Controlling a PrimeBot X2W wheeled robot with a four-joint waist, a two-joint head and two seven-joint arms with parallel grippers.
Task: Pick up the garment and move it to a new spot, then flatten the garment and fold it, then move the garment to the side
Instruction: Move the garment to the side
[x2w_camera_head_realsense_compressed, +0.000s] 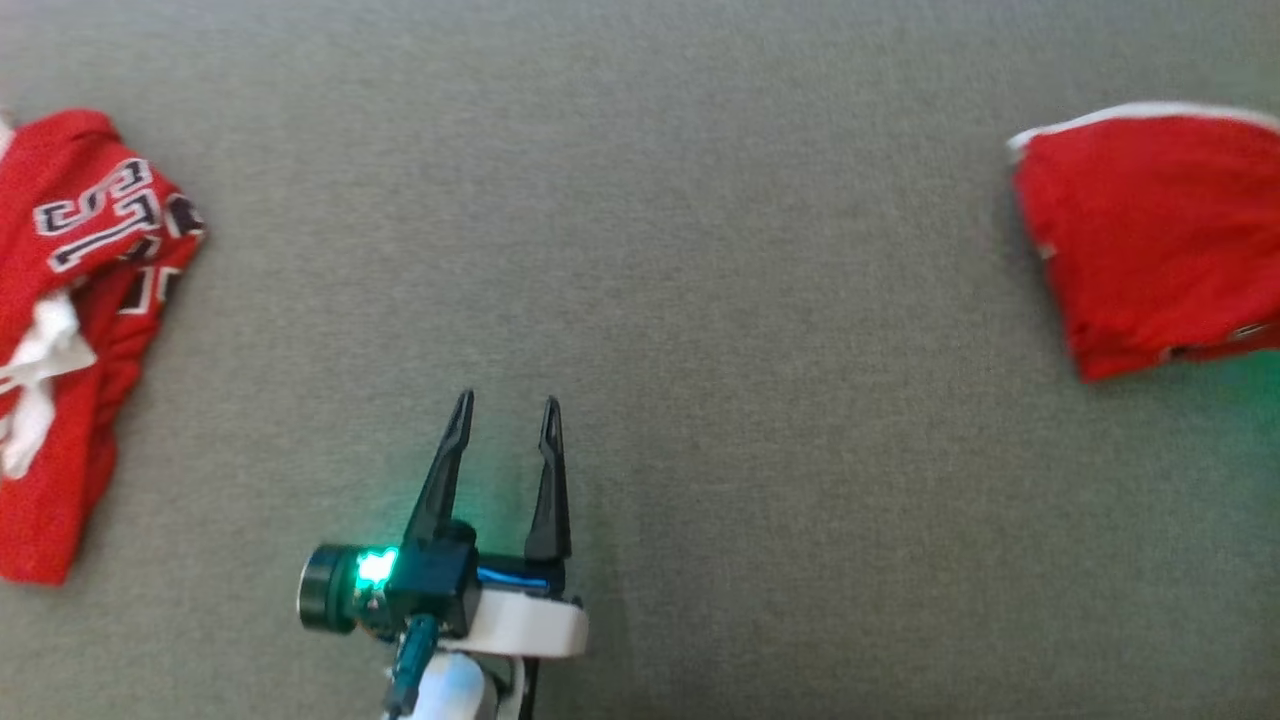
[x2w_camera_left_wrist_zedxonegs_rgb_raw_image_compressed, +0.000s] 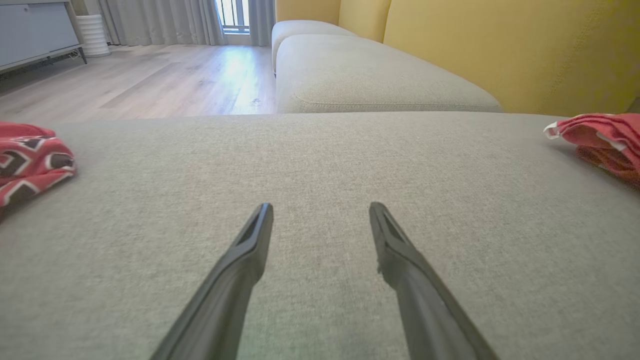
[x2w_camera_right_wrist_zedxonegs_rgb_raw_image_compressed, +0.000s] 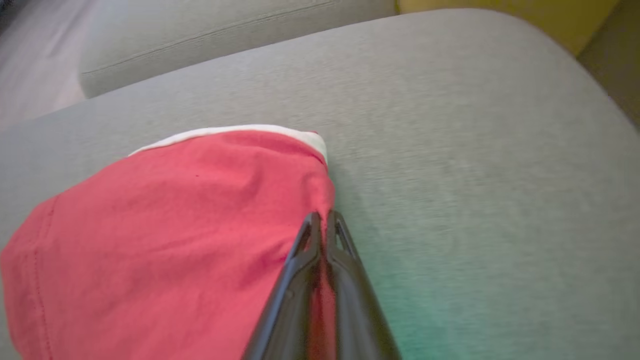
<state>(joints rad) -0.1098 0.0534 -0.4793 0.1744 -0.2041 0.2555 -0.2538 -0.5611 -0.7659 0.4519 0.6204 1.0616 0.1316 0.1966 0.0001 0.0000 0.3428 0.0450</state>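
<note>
The garment (x2w_camera_head_realsense_compressed: 1150, 230) is a folded red piece with a white trimmed edge, lying at the far right of the grey sofa cushion (x2w_camera_head_realsense_compressed: 700, 200). In the right wrist view my right gripper (x2w_camera_right_wrist_zedxonegs_rgb_raw_image_compressed: 322, 216) is shut on the garment (x2w_camera_right_wrist_zedxonegs_rgb_raw_image_compressed: 175, 225) at its near right edge, with red cloth pinched between the fingers. My left gripper (x2w_camera_head_realsense_compressed: 507, 400) stands open over bare cushion at the lower middle, well apart from the garment. The left wrist view shows my left gripper (x2w_camera_left_wrist_zedxonegs_rgb_raw_image_compressed: 320, 207) with nothing between its fingers and the garment (x2w_camera_left_wrist_zedxonegs_rgb_raw_image_compressed: 600, 132) at the right edge.
A crumpled red jersey (x2w_camera_head_realsense_compressed: 80, 300) with black and white lettering lies at the cushion's left edge, and appears again as the jersey (x2w_camera_left_wrist_zedxonegs_rgb_raw_image_compressed: 30, 160) in the left wrist view. Beyond the cushion are another grey seat (x2w_camera_left_wrist_zedxonegs_rgb_raw_image_compressed: 375, 75), a yellow backrest (x2w_camera_left_wrist_zedxonegs_rgb_raw_image_compressed: 500, 50) and wooden floor (x2w_camera_left_wrist_zedxonegs_rgb_raw_image_compressed: 150, 75).
</note>
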